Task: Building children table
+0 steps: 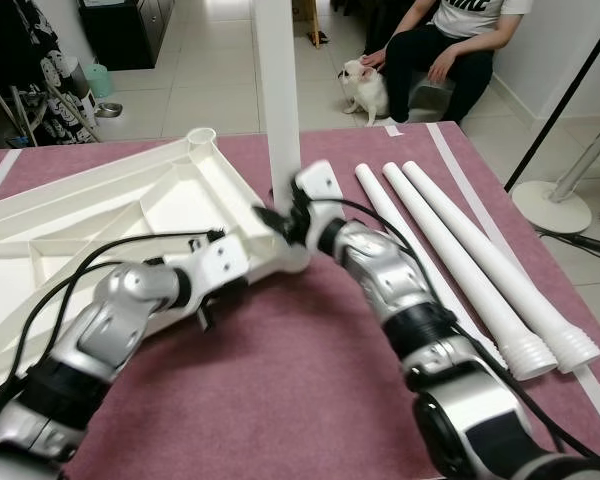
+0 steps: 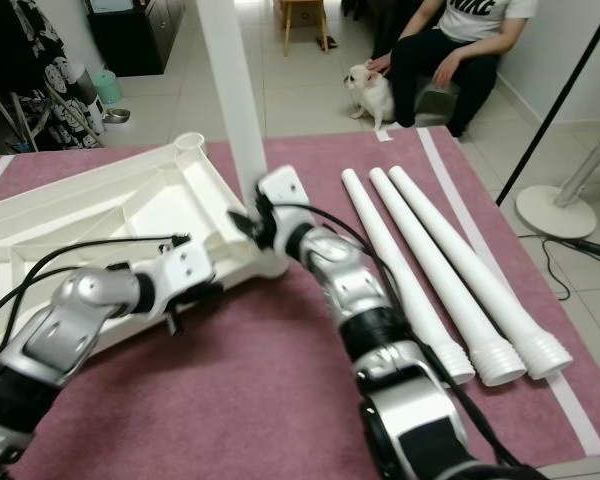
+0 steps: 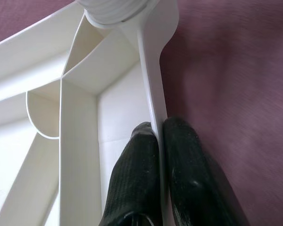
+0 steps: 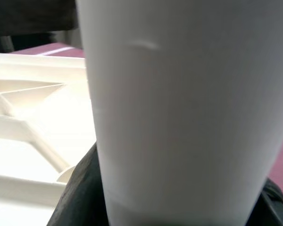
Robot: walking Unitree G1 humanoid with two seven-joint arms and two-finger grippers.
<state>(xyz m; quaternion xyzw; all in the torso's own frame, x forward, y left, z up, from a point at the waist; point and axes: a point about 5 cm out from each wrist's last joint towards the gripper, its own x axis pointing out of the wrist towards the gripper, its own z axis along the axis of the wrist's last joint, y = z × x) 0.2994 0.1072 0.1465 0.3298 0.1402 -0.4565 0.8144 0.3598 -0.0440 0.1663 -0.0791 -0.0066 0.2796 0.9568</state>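
A maroon, felt-like mat (image 1: 280, 400) covers the worktop, with white tape strips along its right and left edges. The largest thing on it is the white plastic tabletop (image 1: 100, 220), lying upside down across the left half so its underside faces up: a shallow tray shape with a raised rim, divided by thin ribs into open triangular and rectangular compartments, all bare inside. A round leg socket (image 1: 201, 134) sits at its far corner.

At the tabletop's near right corner a white leg (image 1: 278, 90) stands upright, a smooth, slightly tapered tube rising out of the top of both eye views. The right gripper (image 1: 276, 216) is closed around its lower part; the right wrist view shows the pale tube close up with black fingers (image 4: 80, 197) wrapping it on either side, and the ribbed tabletop behind.

Three more white legs (image 1: 460, 260) lie side by side near the right edge of the worktop, close to touching, each with a ridged, threaded collar at the near end.

The left gripper (image 1: 212, 262) rests at the tabletop's near rim. The left wrist view shows what the eye views cannot: its two black fingers (image 3: 132, 179) pinch the thin rim wall, one inside a compartment, one outside over the mat, with the threaded base of the upright leg seated in the corner socket beyond.

Past the far edge, on a tiled floor, a seated person (image 1: 450, 50) touches a small white dog (image 1: 365, 88).
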